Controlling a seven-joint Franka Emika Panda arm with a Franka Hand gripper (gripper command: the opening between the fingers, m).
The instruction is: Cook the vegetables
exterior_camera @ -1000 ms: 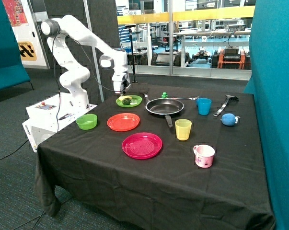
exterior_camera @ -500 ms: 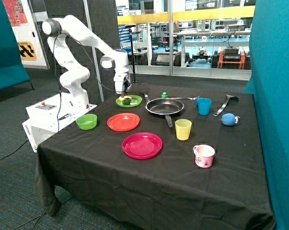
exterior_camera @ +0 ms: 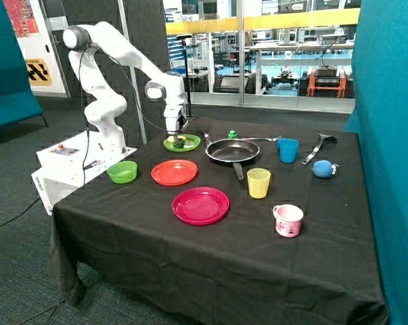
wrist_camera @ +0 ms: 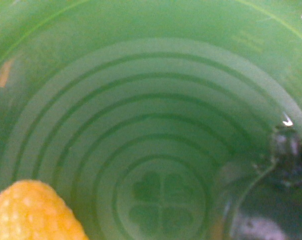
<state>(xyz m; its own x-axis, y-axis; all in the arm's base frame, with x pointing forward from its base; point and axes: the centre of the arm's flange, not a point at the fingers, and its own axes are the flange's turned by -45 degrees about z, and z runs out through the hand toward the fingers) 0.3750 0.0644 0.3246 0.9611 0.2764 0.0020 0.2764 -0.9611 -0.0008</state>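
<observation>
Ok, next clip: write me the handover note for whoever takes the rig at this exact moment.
Claw: down low over the green plate; whether it is open or shut cannot be told, and nothing can be seen held.
Vegetables: both on the green plate, the yellow piece and the dark green piece. The wrist view shows the plate's ribbed surface very close.
Pan: beside the green plate, nothing in it.
Done: approach to the plate.
Left: pick each vegetable and put it in the pan. No vegetable has been moved there yet.
</observation>
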